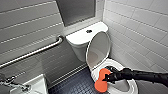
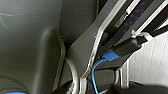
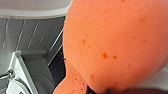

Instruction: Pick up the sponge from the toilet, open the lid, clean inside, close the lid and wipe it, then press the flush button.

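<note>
Sponge (image 1: 102, 80) clenched in right gripper (image 1: 107, 78) at toilet's (image 1: 133, 87) near-left rim, placed to scrub inside | lid (image 1: 98, 48) stands raised against tank (image 1: 79, 38), clearing access | button (image 1: 89, 31) waits far, on tank top

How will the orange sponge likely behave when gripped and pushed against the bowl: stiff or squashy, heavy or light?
Probably soft and squashy: the sponge looks waisted where the right gripper pinches it. Likely light for its size, given the pores in the right wrist view. Pushed on the toilet rim, it would probably bend, not skid.
</note>
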Available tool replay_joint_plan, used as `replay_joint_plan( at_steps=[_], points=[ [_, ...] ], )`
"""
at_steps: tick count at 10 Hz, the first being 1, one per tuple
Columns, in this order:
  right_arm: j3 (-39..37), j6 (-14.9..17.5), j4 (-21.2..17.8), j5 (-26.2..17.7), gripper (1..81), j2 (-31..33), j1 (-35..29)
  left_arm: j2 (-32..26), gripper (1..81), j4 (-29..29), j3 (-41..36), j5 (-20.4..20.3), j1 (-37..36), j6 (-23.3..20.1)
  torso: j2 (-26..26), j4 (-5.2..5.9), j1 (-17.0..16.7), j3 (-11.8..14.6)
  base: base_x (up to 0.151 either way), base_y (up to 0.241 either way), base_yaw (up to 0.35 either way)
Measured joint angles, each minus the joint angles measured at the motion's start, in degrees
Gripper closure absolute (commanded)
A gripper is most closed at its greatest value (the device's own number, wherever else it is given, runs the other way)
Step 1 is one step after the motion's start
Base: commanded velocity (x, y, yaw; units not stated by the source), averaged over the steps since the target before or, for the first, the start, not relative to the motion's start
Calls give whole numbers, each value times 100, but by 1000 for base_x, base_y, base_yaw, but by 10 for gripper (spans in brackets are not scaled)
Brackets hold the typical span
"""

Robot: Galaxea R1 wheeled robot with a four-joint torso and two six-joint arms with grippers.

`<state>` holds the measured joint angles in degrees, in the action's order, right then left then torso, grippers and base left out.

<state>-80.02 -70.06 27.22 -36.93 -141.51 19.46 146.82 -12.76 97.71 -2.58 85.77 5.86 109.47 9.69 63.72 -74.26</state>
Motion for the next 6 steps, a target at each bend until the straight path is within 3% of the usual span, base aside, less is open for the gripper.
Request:
replay_joint_plan(
  at_steps=[3,6],
  points=[
    [-783,-207,1,29,811,-343,-323,0,10,0,0,-2,0,2,-2,2,0,0,0,0,0],
    [-1521,-623,-40,622,811,-480,-802,0,10,0,0,0,0,2,-5,2,0,0,0,0,0]
  ],
)
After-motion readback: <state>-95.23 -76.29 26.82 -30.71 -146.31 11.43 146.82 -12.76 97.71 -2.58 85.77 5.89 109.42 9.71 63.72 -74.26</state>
